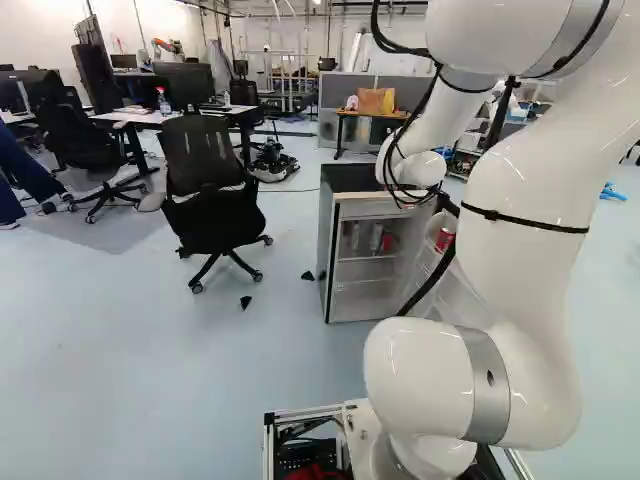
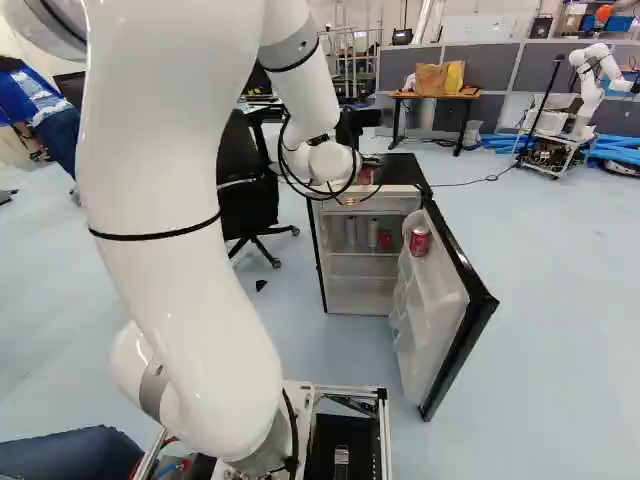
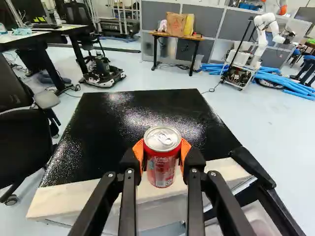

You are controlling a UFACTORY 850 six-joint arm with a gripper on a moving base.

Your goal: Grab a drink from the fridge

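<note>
Gleaming silver-topped red can (image 3: 161,167).

The fridge (image 2: 400,172) has a chair (image 1: 215,222) left, its door (image 2: 432,315) with a can (image 2: 419,242) right, a table (image 2: 468,96) behind.
</note>
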